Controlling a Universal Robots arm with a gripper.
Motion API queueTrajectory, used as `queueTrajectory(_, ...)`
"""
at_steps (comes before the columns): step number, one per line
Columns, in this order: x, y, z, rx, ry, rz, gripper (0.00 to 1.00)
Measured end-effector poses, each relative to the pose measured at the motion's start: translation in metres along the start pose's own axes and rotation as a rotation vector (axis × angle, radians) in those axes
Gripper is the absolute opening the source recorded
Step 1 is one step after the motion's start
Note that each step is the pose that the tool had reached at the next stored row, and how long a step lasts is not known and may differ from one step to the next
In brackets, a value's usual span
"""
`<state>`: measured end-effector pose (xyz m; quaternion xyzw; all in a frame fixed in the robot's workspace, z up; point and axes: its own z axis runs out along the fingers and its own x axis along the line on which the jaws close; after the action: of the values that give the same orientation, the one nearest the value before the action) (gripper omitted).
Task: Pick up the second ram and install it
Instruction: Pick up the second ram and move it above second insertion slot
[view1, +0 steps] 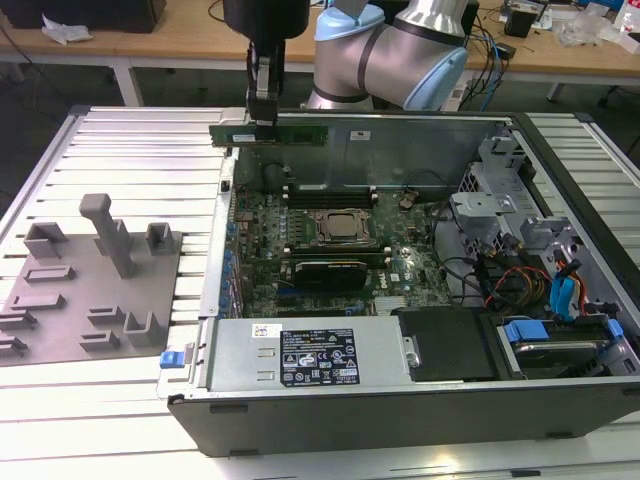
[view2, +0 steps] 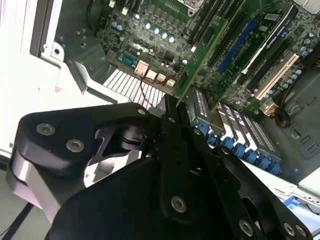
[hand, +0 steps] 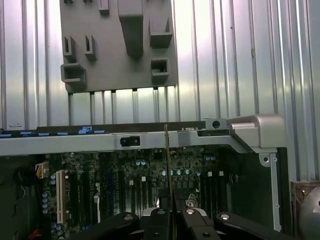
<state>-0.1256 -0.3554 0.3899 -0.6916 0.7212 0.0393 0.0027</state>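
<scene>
Jaws are closed on the second ram (view1: 268, 133), held up over the case's far wall (view1: 400, 140) in the exterior view, clear of the motherboard (view1: 330, 235). You've got its long axis along that view's left-right, approx parallel to the mem slots (view1: 330, 192) below

Ribbed, brushed metal with a soft sheen is seen across the table (view1: 120, 130), and a matt grey plastic fixture plate (view1: 60, 340) is laid near its edge on the exterior view's left. The computer case (view1: 400, 140) is shown in dull, bare sheet metal. The second ram (view1: 300, 133) is seen as glossy green board, clamped by the gripper (view2: 174, 112), finished in matt black with bright metal screw heads.
</scene>
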Motion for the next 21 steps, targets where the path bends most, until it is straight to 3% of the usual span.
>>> queueTrajectory(15, -0.0003, -0.0095, 0.0140, -0.0001, 0.0000, 0.000, 0.14)
queueTrajectory(19, -0.0009, -0.0110, 0.0173, -0.0005, -0.0107, -0.001, 0.14)
queueTrajectory(21, -0.0009, -0.0130, 0.0182, -0.0005, -0.0111, -0.001, 0.14)
